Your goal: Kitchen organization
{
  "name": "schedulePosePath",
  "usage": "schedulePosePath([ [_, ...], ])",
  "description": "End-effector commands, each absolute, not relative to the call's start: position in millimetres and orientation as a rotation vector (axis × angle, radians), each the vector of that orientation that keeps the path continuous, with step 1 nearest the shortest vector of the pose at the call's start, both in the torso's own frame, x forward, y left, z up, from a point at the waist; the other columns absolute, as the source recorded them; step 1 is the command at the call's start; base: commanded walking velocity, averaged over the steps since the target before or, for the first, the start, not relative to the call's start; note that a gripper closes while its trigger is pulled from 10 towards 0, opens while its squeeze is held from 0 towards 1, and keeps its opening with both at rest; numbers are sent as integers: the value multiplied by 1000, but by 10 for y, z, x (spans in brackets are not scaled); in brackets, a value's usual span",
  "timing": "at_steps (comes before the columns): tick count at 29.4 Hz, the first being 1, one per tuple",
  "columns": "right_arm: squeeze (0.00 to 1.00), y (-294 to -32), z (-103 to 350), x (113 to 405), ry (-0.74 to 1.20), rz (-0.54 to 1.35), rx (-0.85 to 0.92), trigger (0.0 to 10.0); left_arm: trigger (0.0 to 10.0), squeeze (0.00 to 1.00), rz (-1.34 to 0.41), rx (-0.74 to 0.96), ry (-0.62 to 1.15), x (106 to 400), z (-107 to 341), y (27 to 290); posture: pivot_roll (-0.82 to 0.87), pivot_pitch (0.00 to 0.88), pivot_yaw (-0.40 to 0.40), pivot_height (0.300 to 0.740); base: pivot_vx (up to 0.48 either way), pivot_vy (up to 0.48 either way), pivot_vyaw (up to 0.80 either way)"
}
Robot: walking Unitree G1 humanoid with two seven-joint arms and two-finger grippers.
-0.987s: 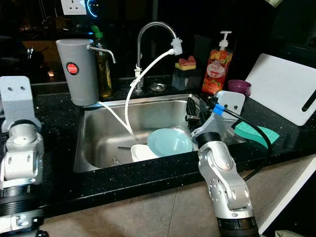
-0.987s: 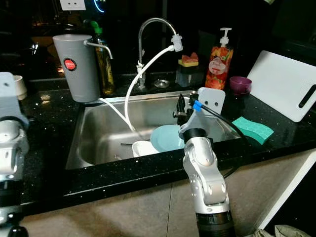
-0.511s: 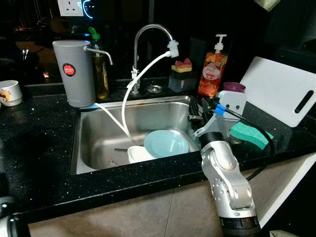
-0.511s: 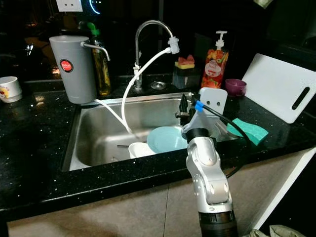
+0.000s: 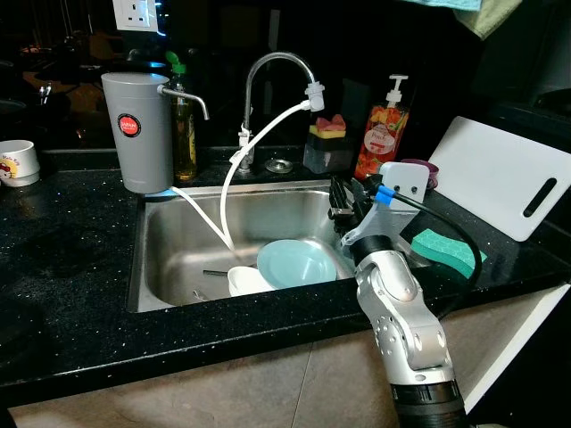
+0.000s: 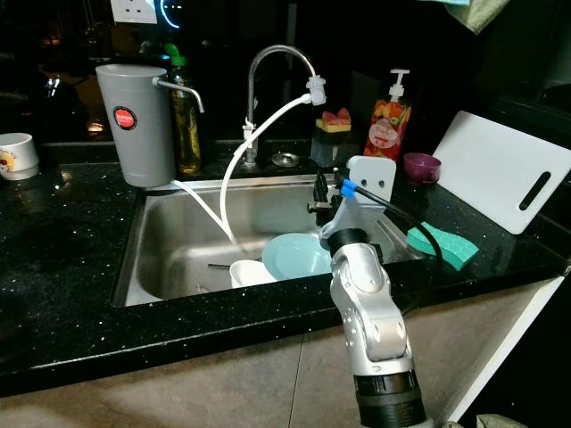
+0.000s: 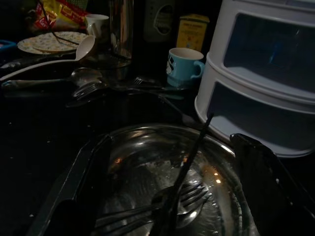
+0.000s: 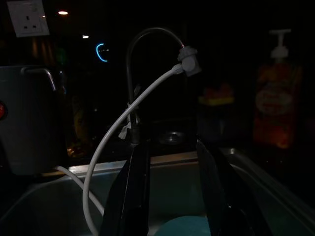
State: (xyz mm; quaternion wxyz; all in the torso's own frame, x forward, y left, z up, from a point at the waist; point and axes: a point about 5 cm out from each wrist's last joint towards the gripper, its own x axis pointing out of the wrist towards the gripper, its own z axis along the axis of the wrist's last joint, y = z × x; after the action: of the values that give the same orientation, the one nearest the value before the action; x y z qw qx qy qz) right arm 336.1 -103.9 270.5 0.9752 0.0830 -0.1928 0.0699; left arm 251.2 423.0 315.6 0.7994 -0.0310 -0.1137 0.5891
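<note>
A light blue bowl (image 5: 299,261) lies in the steel sink (image 5: 178,259), with a white cup (image 5: 245,279) beside it on its left. My right gripper (image 5: 343,196) hovers over the sink's right side, just above and to the right of the blue bowl. It is open with nothing between its fingers (image 8: 135,191). In the left wrist view my left gripper (image 7: 172,140) is open above a steel bowl (image 7: 138,147) that holds forks (image 7: 184,199). A blue mug (image 7: 183,61) and a white stacked container (image 7: 266,73) stand beyond that bowl.
A faucet (image 5: 268,67) with a white hose arches over the sink. A grey canister (image 5: 136,129) and an oil bottle (image 5: 185,134) stand at the back left. A soap dispenser (image 5: 375,138), green sponge (image 5: 442,250) and white cutting board (image 5: 504,183) sit on the right.
My left arm, raised at the counter's left a second ago, has swung away. The head view shifted slightly. My right gripper holds nearly the same place over the sink.
</note>
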Motion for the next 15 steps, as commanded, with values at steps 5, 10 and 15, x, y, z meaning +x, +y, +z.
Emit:
schedulePosePath([
  [5,0,-984,2705,3362,-391,161,178,10000,10000,0,1179,230,-306,2590,3317,4042,151,45,-91,740,0,0,0],
  [10,0,-1003,2671,3352,-382,160,171,10000,10000,0,936,518,-429,2827,3497,3616,150,43,-85,740,0,0,0],
  [15,0,-1003,2665,3356,-391,143,177,10000,10000,0,536,692,-468,3164,3669,3137,150,28,-54,740,0,0,0],
])
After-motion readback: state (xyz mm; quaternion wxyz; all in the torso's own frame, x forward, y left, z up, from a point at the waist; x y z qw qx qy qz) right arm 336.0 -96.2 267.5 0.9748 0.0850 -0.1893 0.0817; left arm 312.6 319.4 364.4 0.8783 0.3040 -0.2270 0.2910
